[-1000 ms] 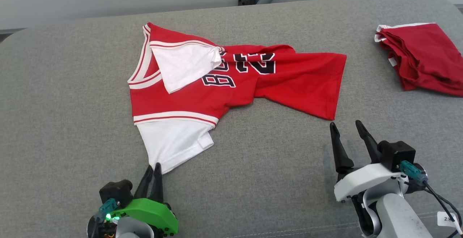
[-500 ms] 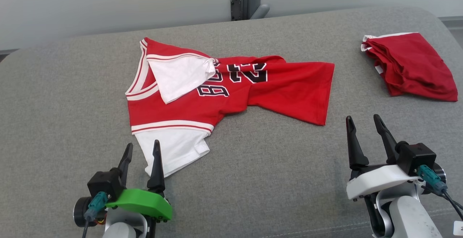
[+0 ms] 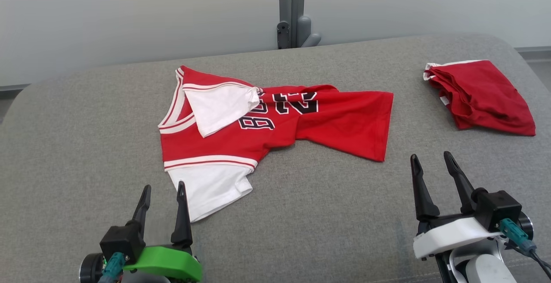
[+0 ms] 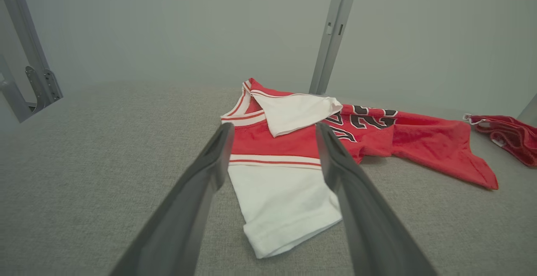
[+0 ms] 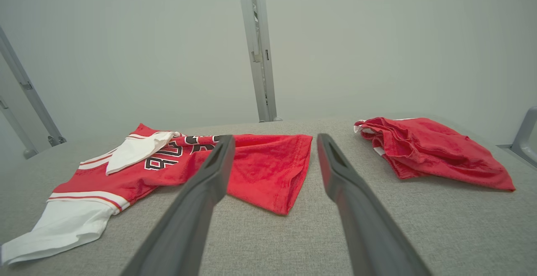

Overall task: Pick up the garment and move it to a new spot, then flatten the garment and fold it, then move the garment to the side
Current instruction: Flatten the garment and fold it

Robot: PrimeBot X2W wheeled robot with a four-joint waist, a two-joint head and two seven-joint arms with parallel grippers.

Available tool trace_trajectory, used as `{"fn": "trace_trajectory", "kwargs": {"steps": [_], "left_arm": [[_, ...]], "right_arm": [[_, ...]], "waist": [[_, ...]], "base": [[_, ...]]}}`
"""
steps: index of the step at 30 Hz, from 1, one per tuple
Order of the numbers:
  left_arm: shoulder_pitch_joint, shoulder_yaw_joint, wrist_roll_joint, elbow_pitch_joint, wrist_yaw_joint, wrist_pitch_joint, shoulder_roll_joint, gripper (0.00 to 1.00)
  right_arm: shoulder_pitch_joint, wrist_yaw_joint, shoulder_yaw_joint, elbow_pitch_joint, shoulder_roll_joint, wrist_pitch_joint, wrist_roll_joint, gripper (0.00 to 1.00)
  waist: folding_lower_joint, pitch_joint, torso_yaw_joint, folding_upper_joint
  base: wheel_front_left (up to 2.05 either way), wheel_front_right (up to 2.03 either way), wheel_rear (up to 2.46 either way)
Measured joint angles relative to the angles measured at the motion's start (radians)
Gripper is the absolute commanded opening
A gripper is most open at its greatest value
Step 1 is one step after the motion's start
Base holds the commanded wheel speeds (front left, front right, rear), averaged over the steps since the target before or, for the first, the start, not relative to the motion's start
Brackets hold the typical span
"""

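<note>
L to R: left gripper (image 3: 164,186) is held raised over the near edge of the grey padded surface (image 3: 327,214), fingers apart w/ nothing between them, pointing away from the robot. In its wrist view the near white sleeve (image 3: 211,188) lies just ahead in the gap; the inner finger is clear of the cloth. The red-and-white jersey (image 3: 275,124) lies mid-surface, a bit left of centre, chest up w/ black lettering (image 3: 280,106) showing, but it's not flat. The far white sleeve (image 3: 221,106) is flipped over the chest, and the body is twisted and bunched toward the hem (image 3: 383,128) at the right. Judging by that, the flatten step is in hand and folding hasn't begun. Next move prob calls for a pinch on the flipped sleeve to peel it back outward, plus a grip at the hem to pull the twist out, one arm per end so the cloth doesn't drag. The right gripper (image 3: 431,156) is parked at the near right, well short of the hem, fingers spread and empty, tilted slightly leftward and aimed past the hem corner. Far right lies a folded red garment (image 3: 482,98), well apart from the jersey and best left alone.
</note>
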Motion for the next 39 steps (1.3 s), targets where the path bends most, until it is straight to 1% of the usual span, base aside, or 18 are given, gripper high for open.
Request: {"fn": "trace_trajectory", "kwargs": {"steps": [4, 12, 16, 21, 25, 31, 32, 34, 36, 39], "left_arm": [[0.027, 0.001, 0.0, -0.016, 0.0, 0.0, -0.002, 1.0], [0.034, 0.002, -0.003, -0.004, -0.001, 0.0, -0.003, 1.0], [0.034, 0.003, -0.012, 0.013, -0.004, 0.0, -0.004, 1.0], [0.032, 0.004, -0.052, 0.066, -0.015, 0.0, -0.004, 1.0], [0.017, -0.01, -0.12, 0.161, -0.028, 0.008, -0.005, 1.0], [-0.054, -0.041, -0.292, 0.286, -0.053, 0.022, -0.005, 1.0], [-0.054, -0.041, -0.292, 0.286, -0.053, 0.022, -0.005, 1.0], [-0.075, -0.052, -0.335, 0.314, -0.054, 0.022, -0.005, 1.0], [-0.096, -0.062, -0.355, 0.345, -0.054, 0.022, -0.005, 1.0], [-0.129, -0.064, -0.383, 0.393, -0.045, 0.02, -0.006, 1.0]], "right_arm": [[0.017, 0.0, 0.001, -0.009, 0.0, 0.0, 0.009, 1.0], [0.022, 0.0, 0.005, -0.003, 0.0, 0.0, 0.016, 1.0], [0.022, 0.0, 0.007, 0.002, 0.0, 0.0, 0.016, 1.0], [0.021, 0.0, 0.008, 0.011, 0.0, 0.0, 0.016, 1.0], [0.013, 0.0, 0.016, 0.018, 0.0, 0.0, 0.016, 1.0], [-0.008, 0.0, 0.032, 0.024, 0.0, 0.0, 0.017, 1.0], [-0.008, 0.0, 0.032, 0.024, 0.0, 0.0, 0.017, 1.0], [-0.014, 0.0, 0.035, 0.026, 0.0, 0.0, 0.017, 1.0], [-0.02, 0.0, 0.037, 0.026, 0.0, 0.0, 0.016, 1.0], [-0.028, 0.0, 0.04, 0.028, 0.0, 0.0, 0.016, 1.0]], "waist": [[0.0, -0.009, 0.006, 0.0], [0.0, -0.007, 0.013, 0.0], [0.0, -0.002, 0.013, 0.0], [0.0, 0.011, 0.01, 0.0], [0.0, 0.029, 0.006, 0.0], [0.0, 0.069, -0.007, 0.0], [0.0, 0.069, -0.007, 0.0], [0.0, 0.08, -0.013, 0.0], [0.0, 0.089, -0.02, -0.0001], [0.0, 0.104, -0.032, 0.0]], "base": [[0.0, 0.0, 0.0], [0.0, 0.0, 0.0], [0.0, 0.0, 0.0], [0.0, 0.0, 0.0], [0.0, 0.0, 0.0], [0.0, 0.0, 0.0], [0.0, 0.0, 0.0], [0.0, 0.0, 0.0], [0.0, 0.0, 0.0], [0.0, 0.0, 0.0]]}}
